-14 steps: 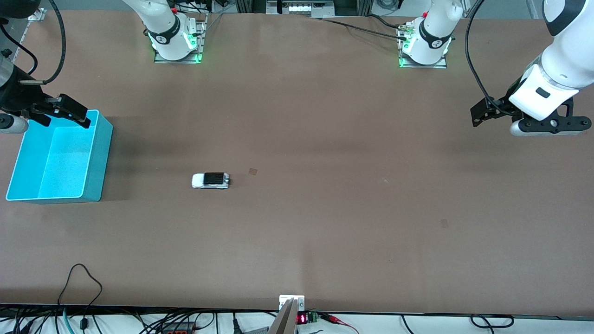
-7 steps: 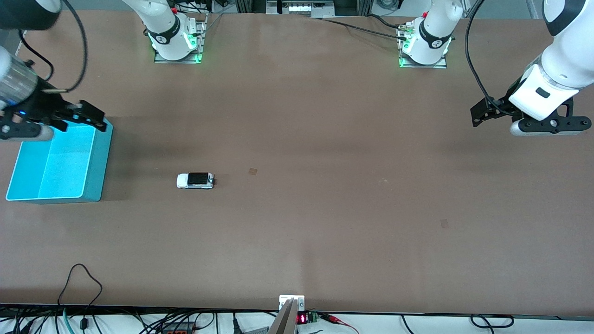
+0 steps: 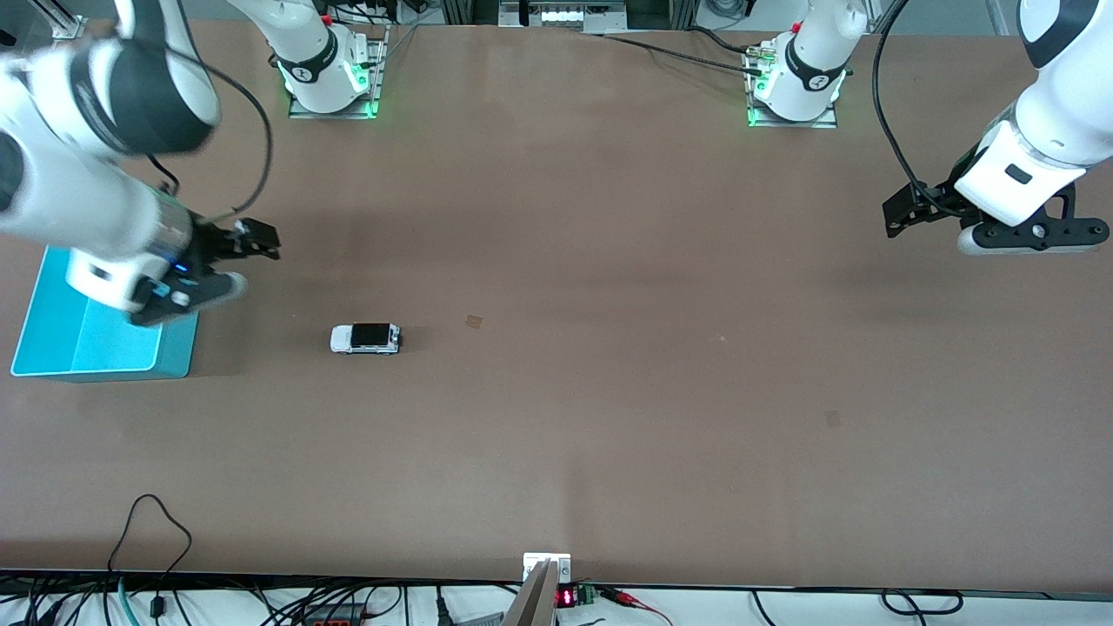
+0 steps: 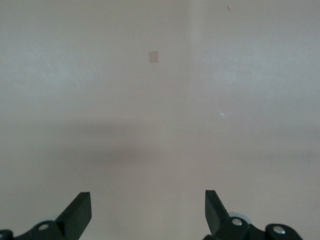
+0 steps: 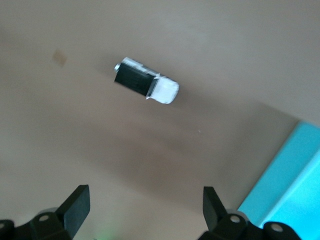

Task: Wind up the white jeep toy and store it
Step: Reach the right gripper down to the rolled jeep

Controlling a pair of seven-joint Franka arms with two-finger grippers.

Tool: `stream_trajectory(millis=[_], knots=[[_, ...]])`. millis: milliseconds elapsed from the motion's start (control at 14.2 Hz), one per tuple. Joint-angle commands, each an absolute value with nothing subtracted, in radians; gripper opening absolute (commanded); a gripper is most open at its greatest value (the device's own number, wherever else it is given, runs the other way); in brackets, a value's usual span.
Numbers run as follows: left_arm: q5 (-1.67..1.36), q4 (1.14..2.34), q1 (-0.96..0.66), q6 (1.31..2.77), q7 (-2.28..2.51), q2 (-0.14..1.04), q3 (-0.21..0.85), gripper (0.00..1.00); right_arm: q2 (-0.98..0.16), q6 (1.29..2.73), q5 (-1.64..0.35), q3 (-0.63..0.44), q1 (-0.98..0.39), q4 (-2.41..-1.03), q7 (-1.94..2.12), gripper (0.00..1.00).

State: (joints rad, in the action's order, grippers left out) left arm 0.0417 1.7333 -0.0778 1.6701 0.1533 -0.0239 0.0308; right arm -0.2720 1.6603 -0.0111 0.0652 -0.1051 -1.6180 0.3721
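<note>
- Hovering with fingers spread wide and empty, the right gripper (image 3: 248,239) hangs over bare table beside the turquoise bin (image 3: 52,348) edge.
- White jeep toy (image 3: 365,338) sits on open tabletop, apart from the bin.
- Left gripper (image 3: 904,213), spread and empty, waits over its own table end.

I see the jeep (image 3: 365,338) standing on its wheels on the bare bench, lengthwise along the bench, white hood pointing toward the right arm's end. It is a small white toy car with a black ribbed roof panel and dark wheels. From where I watch it sits free, nothing touching it, toward the right arm's end of the bench. In my right wrist view the jeep (image 5: 146,86) lies at a slant on the brown surface, roof dark, hood bright white.
</note>
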Motion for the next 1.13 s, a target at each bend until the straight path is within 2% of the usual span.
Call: stream_trajectory(millis=[0,283,848,1060], knots=[[0.061,1.746,-0.078,1.661,0.143,-0.041,0.037,1.00,-0.356,1.713,-0.021,0.060,-0.135,-1.606,0.709,1.00],[0.061,1.746,-0.074,1.664,0.144,-0.040,0.037,1.00,-0.374,1.952,-0.025,0.060,-0.140,-1.742,1.130,1.00],[0.060,1.747,-0.071,1.661,0.143,-0.041,0.035,1.00,-0.416,2.388,-0.023,0.067,-0.196,-1.966,1.203,1.00],[0.060,1.747,-0.072,1.661,0.143,-0.041,0.037,1.00,-0.459,2.453,-0.023,0.067,-0.196,-1.973,1.203,1.00]])
